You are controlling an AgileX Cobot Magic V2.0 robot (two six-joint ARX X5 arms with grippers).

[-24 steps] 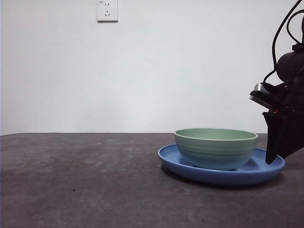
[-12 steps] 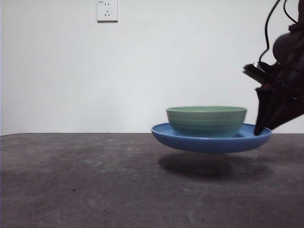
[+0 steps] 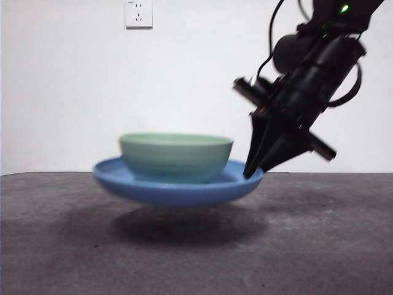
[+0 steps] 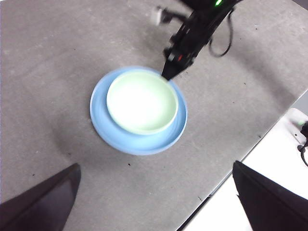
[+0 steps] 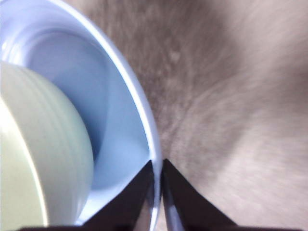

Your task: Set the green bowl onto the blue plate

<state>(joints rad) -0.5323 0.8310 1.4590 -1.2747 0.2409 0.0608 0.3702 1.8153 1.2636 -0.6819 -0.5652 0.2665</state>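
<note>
The green bowl [image 3: 175, 156] sits inside the blue plate [image 3: 178, 187]. The plate hangs in the air above the table, with its shadow below. My right gripper [image 3: 252, 173] is shut on the plate's right rim and carries it. In the right wrist view the two jaws pinch the rim of the blue plate [image 5: 144, 120], with the green bowl [image 5: 38, 154] beside them. The left wrist view looks down on the bowl [image 4: 142, 101], the plate [image 4: 113, 132] and the right gripper [image 4: 166, 74]. My left gripper [image 4: 154, 202] is open, high above the table and empty.
The dark grey table [image 3: 61, 246] spreads under the plate. A white wall with a power socket [image 3: 139, 13] stands behind. The table's edge [image 4: 240, 163] and a white floor strip show in the left wrist view.
The plate with the bowl in it has been lifted off the table and carried to the left. The right arm has swung up and left with it.
</note>
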